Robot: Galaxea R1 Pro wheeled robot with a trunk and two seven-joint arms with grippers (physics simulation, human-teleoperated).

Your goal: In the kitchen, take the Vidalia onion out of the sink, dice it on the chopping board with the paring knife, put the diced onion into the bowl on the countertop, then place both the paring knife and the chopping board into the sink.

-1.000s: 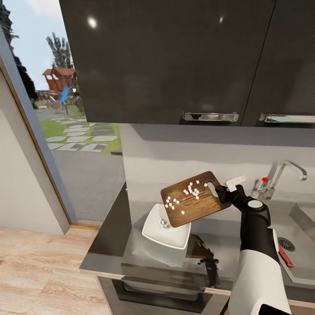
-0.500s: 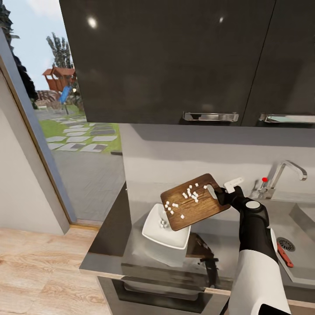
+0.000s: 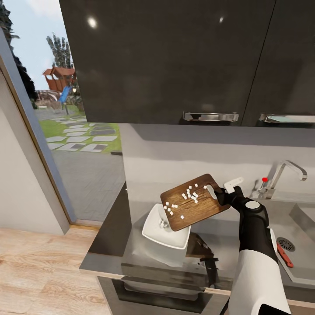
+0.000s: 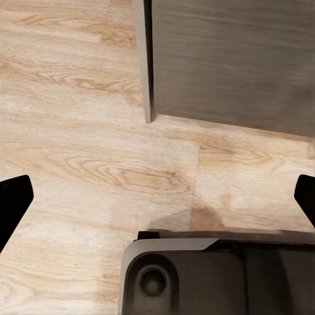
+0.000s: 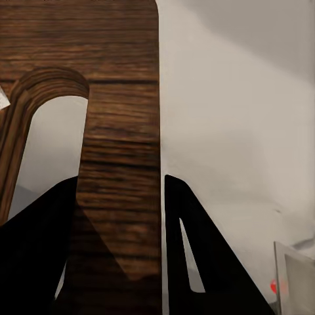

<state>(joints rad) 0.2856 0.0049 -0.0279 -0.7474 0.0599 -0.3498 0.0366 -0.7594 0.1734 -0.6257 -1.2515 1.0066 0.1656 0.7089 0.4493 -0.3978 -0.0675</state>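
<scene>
The right end effector is clamped on the slotted end of the chopping board, holding it tilted above the desk, its low corner over the bowl at about 7 o'clock. Diced onion lies scattered on the board. The paring knife lies in the sink. The left end effector hangs spread wide above the wooden floor.
</scene>
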